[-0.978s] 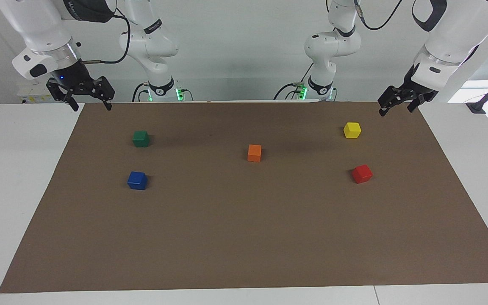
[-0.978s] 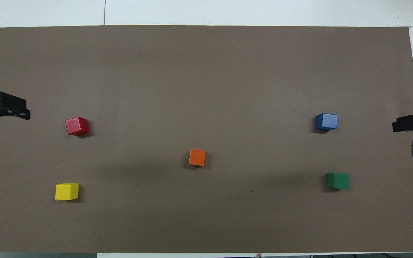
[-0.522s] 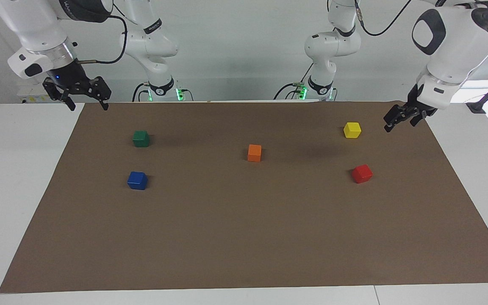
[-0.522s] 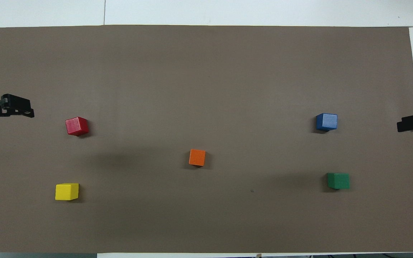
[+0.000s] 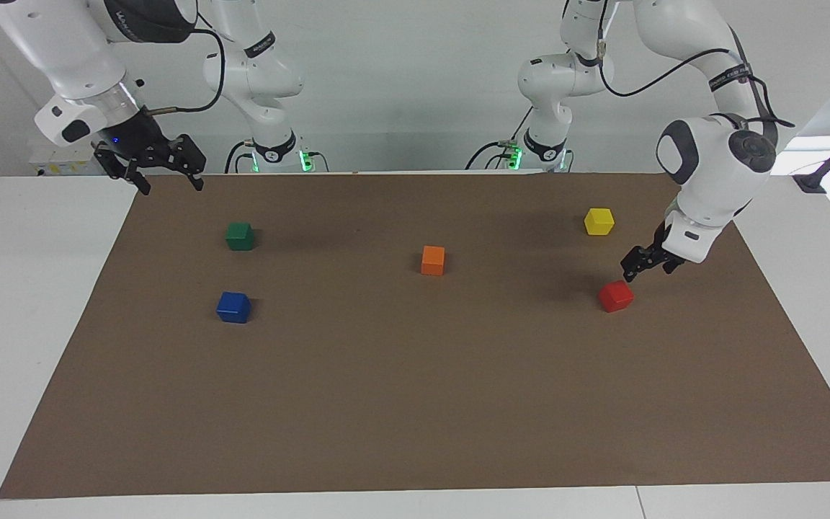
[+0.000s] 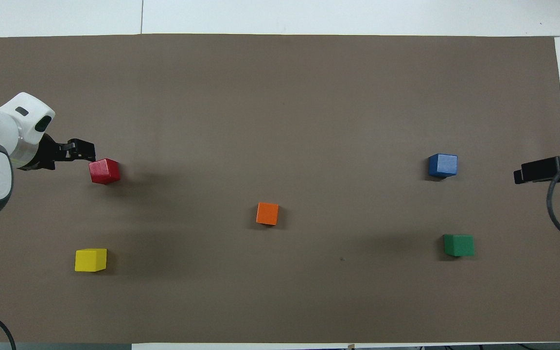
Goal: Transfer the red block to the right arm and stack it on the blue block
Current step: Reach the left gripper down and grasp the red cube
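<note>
1 second on, left gripper (image 5: pixel 638 267) has descended beside red block (image 5: pixel 615 295).

We see the red block (image 5: pixel 615 295) resting flat near the table's left-arm edge. The blue block (image 5: pixel 233 307) sits flat near the right-arm edge.

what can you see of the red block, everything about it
The red block is a small glossy bright red cube, smooth-faced. It sits flat on the brown mat toward the left arm's end of the table, turned slightly askew to the mat's edges, farther from the robots than the yellow block. Nothing rests on it. The left gripper hangs close above it; contact isn't evident.
</note>
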### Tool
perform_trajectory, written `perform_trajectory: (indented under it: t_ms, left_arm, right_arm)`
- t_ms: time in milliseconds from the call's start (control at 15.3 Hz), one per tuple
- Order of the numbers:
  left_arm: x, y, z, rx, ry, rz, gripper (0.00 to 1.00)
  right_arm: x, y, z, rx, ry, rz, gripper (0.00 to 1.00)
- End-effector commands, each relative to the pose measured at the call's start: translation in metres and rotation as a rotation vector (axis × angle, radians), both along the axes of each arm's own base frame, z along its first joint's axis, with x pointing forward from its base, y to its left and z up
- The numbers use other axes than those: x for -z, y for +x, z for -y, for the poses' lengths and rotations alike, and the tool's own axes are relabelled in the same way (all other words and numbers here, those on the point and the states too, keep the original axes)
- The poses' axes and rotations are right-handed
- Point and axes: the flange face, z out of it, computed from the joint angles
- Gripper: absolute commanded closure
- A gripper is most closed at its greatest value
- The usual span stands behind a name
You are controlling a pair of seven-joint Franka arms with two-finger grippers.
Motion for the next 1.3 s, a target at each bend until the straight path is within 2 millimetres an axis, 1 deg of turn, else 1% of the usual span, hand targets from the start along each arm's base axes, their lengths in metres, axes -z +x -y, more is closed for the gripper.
perform_trajectory:
  t_ms: [0,65,130,261,326,457,587,717,783,848,913,978,1043,1174,1239]
  left_arm:
    - [0.02,-0.006,0.002,-0.025,-0.008,0.052,0.0]
    - [0.027,-0.008,0.003,-0.033,-0.009,0.061,0.0]
    - [0.031,-0.009,0.005,-0.056,-0.01,0.056,0.0]
    - [0.043,-0.007,0.007,-0.058,-0.01,0.045,0.0]
    - [0.047,-0.007,0.008,-0.063,-0.01,0.047,0.0]
    - [0.065,-0.013,0.014,-0.065,-0.01,0.048,0.0]
    - [0.075,-0.018,0.015,-0.073,-0.011,0.052,0.0]
    - [0.096,-0.016,0.02,-0.066,-0.011,0.035,0.0]
    - [0.099,-0.016,0.021,-0.061,-0.011,0.032,0.0]
    - [0.098,-0.017,0.021,-0.064,-0.01,0.022,0.0]
    - [0.097,-0.017,0.021,-0.065,-0.01,0.006,0.33]
    - [0.097,-0.02,0.021,-0.063,-0.008,-0.03,0.8]
    - [0.094,-0.019,0.02,-0.067,-0.009,-0.049,1.0]
    - [0.073,-0.012,0.011,-0.154,-0.014,-0.079,1.0]
    - [0.054,-0.007,0.013,-0.197,-0.018,-0.102,1.0]
  right_arm:
    - [0.024,-0.01,-0.007,-0.001,0.023,-0.027,0.0]
    - [0.028,-0.012,-0.011,-0.008,0.022,-0.035,0.0]
    - [0.026,-0.014,-0.011,-0.011,0.024,-0.036,0.0]
    - [0.028,-0.015,-0.018,-0.018,0.06,-0.04,0.0]
    - [0.037,-0.016,-0.02,-0.032,0.09,-0.049,0.0]
    - [0.053,-0.013,-0.026,-0.054,0.158,-0.049,0.0]
    - [0.078,-0.01,-0.029,-0.039,0.214,-0.038,0.0]
    - [0.105,0.0,-0.028,-0.027,0.302,-0.037,0.0]
    - [0.116,0.006,-0.029,-0.028,0.35,-0.042,0.0]
    - [0.122,0.01,-0.03,-0.026,0.395,-0.034,0.0]
    - [0.128,0.013,-0.032,-0.033,0.428,-0.032,0.0]
    - [0.132,0.015,-0.034,-0.043,0.469,-0.025,0.0]
    - [0.137,0.019,-0.037,-0.037,0.528,-0.013,0.0]
    - [0.15,0.027,-0.044,-0.022,0.618,0.015,0.0]
    - [0.157,0.03,-0.048,-0.018,0.662,0.031,0.0]
